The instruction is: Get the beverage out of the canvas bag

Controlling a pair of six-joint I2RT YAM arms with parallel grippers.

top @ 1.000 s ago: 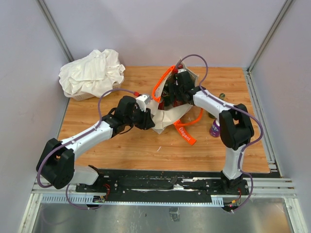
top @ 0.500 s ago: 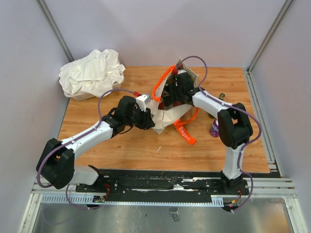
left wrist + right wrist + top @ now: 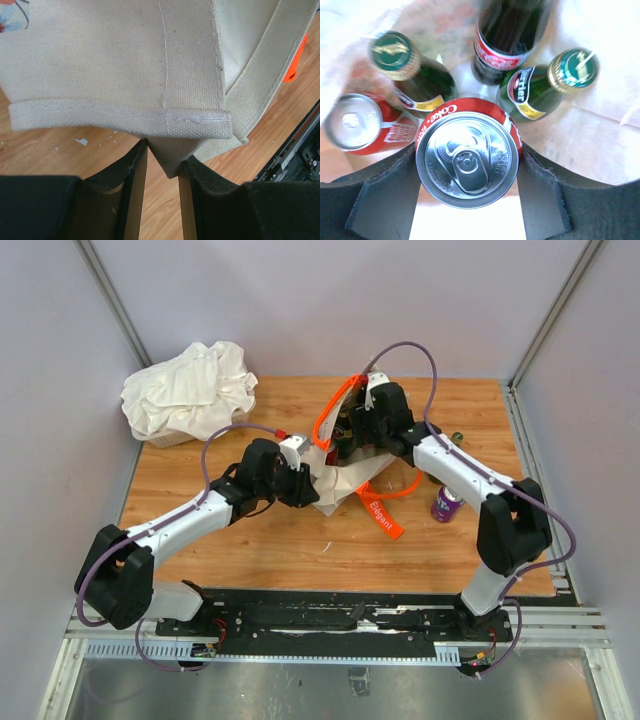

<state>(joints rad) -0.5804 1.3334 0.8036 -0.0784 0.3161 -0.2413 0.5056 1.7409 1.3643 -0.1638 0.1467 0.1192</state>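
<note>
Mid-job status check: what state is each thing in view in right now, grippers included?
Cream canvas tote bag with orange handles: mouth open, fabric pinched.
Left gripper: shut on the bag's fabric.
Right gripper: shut on the red cola can.
Red cola can: unopened, gripped at both sides.
Second red can: unopened, inside the bag.
Two green glass bottles: capped, inside the bag.
Purple can: upright, outside the bag.
White cloth bundle: crumpled.

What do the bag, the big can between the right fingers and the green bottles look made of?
The bag: coarse cream canvas, matte; the weave and stitched hem show. The can: likely aluminium, brushed shiny lid with pull tab, red printed wall. The green bottles: probably glass, glossy dark green, with crimped metal caps.
</note>
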